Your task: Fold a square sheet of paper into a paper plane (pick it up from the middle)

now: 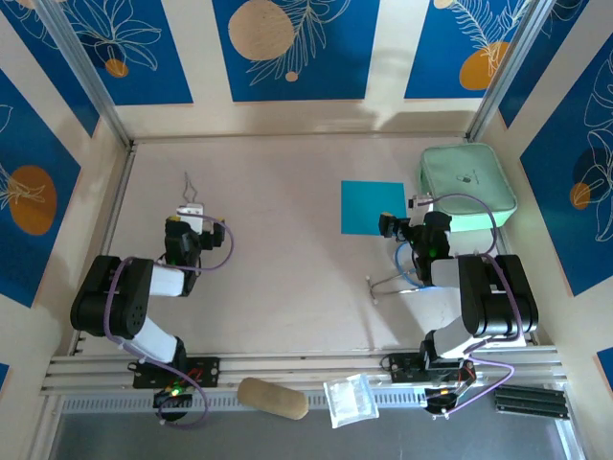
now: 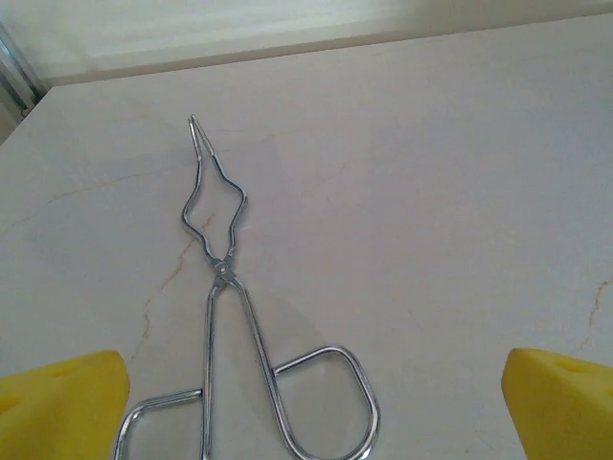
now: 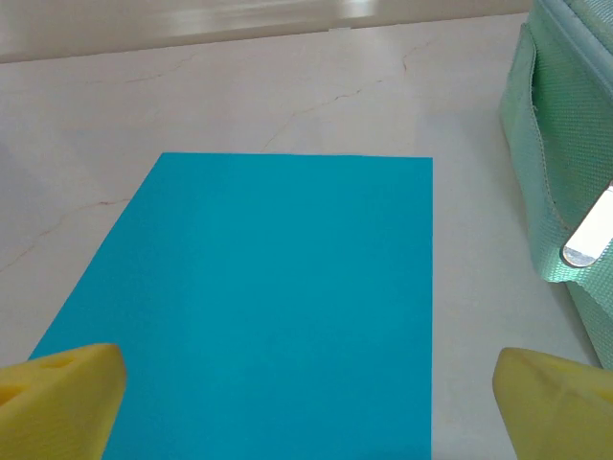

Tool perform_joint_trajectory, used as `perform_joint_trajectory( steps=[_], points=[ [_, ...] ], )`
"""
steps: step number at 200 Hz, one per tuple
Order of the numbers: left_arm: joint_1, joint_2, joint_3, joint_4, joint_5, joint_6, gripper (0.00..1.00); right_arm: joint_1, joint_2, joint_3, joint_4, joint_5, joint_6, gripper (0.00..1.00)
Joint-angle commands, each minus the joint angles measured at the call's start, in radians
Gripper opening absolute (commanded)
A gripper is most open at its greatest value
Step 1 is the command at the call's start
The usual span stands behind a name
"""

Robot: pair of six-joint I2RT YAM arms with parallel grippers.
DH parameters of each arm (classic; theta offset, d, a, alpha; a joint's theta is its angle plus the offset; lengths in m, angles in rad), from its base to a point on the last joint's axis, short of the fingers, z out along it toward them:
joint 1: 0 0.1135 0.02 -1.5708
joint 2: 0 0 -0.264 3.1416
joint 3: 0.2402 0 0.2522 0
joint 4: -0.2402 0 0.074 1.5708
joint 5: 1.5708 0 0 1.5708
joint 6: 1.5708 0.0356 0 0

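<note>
The square sheet of paper (image 1: 372,207) (image 3: 278,307) is teal-blue and lies flat and uncreased on the table at the centre right. My right gripper (image 1: 400,220) (image 3: 311,412) hovers over the sheet's near right part, open, its yellow fingertips (image 3: 57,398) spread wide on either side of it with nothing between them. My left gripper (image 1: 191,201) (image 2: 316,412) is open at the left, over the handle loops of metal tongs (image 1: 192,184) (image 2: 230,278). The paper plane is out of view.
A mint-green pouch (image 1: 466,182) (image 3: 565,172) lies just right of the sheet. A stethoscope rests beside the right arm. A clear plastic bag (image 1: 350,400) and a tan oblong object (image 1: 273,398) lie on the near rail.
</note>
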Motion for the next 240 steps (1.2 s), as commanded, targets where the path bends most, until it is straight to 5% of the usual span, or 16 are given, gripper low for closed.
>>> perform_joint_trajectory(
  steps=[1,203,240],
  points=[
    [0.013,0.004,0.007,0.018,0.011,0.002,0.99,-0.001,0.006,0.016,0.013,0.01,0.002,0.99],
    [0.013,0.003,0.009,0.013,0.043,0.012,1.0,-0.005,0.003,0.012,0.018,0.0,0.004,0.99],
    [0.012,-0.005,0.0,0.026,0.033,0.014,1.0,-0.013,-0.068,0.052,-0.106,-0.007,0.013,0.99]
  ],
)
